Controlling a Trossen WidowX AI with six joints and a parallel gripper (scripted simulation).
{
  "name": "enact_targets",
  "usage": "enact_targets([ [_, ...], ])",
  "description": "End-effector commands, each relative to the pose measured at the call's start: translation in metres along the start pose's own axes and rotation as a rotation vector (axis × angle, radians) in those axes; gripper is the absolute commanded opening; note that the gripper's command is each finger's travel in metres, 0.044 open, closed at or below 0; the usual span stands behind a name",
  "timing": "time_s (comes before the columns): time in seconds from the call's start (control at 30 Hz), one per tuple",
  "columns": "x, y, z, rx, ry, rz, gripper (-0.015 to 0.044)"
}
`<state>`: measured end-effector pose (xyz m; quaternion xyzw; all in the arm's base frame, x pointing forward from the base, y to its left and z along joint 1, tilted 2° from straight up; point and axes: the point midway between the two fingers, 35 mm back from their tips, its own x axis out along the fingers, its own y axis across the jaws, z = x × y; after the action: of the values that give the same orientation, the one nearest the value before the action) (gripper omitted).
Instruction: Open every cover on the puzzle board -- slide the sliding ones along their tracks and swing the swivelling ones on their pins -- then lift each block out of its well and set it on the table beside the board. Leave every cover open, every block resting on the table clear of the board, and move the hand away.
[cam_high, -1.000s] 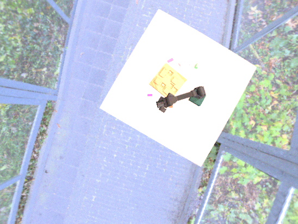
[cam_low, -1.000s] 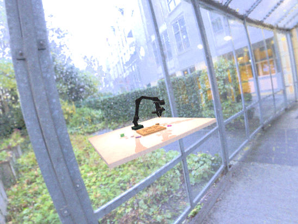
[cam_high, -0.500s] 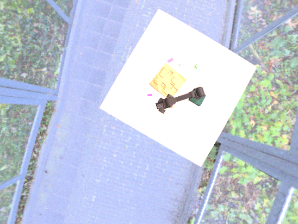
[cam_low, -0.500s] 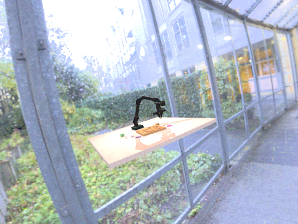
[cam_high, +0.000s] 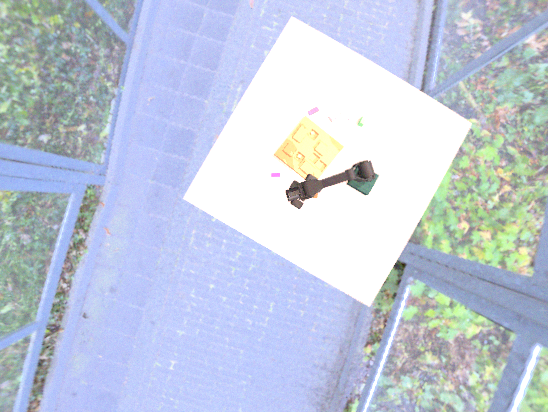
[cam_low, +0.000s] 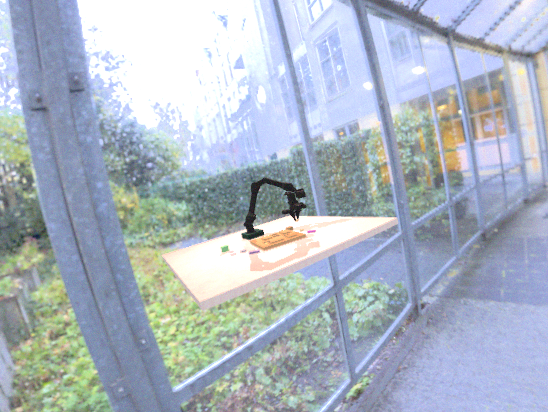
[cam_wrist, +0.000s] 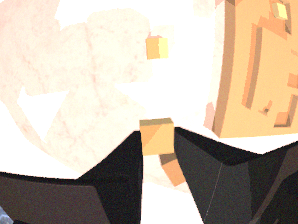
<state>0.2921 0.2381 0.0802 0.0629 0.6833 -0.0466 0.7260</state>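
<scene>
My gripper (cam_wrist: 156, 135) (cam_low: 297, 219) is shut on a yellow-orange block (cam_wrist: 157, 139), held above the table beside the board. The orange puzzle board (cam_high: 331, 142) (cam_low: 267, 245) (cam_wrist: 237, 120) lies flat; the wrist view shows only part of it, at right, with recesses and a small yellow piece (cam_wrist: 279, 11) on it. I cannot tell how every cover stands. Another yellow block (cam_wrist: 157, 48) lies on the table off the board. An orange block (cam_wrist: 173, 173) (cam_high: 316, 196) is partly hidden by the fingers. A magenta block (cam_high: 275, 175) (cam_low: 311, 231) lies on the table beside the board.
A purple block (cam_high: 313, 111) (cam_low: 254, 252) and a green block (cam_high: 360, 121) (cam_low: 224, 249) lie past the board's other side, with small pale pieces between them. The arm's dark green base (cam_high: 364, 186) (cam_low: 253, 234) stands near the board. The arm hides part of the table in the top view.
</scene>
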Motion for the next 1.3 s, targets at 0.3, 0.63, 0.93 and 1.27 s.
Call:
enact_targets([
  [0.3, 0.027, -0.002, 0.000, 0.002, 0.005, -0.015, 0.0080],
  [0.63, 0.043, -0.003, -0.001, 0.002, 0.006, -0.015, 0.0080],
  [0.93, 0.058, -0.005, -0.002, 0.002, 0.006, -0.015, 0.0080],
  [1.27, 0.071, -0.006, -0.004, 0.002, 0.006, -0.015, 0.0080],
])
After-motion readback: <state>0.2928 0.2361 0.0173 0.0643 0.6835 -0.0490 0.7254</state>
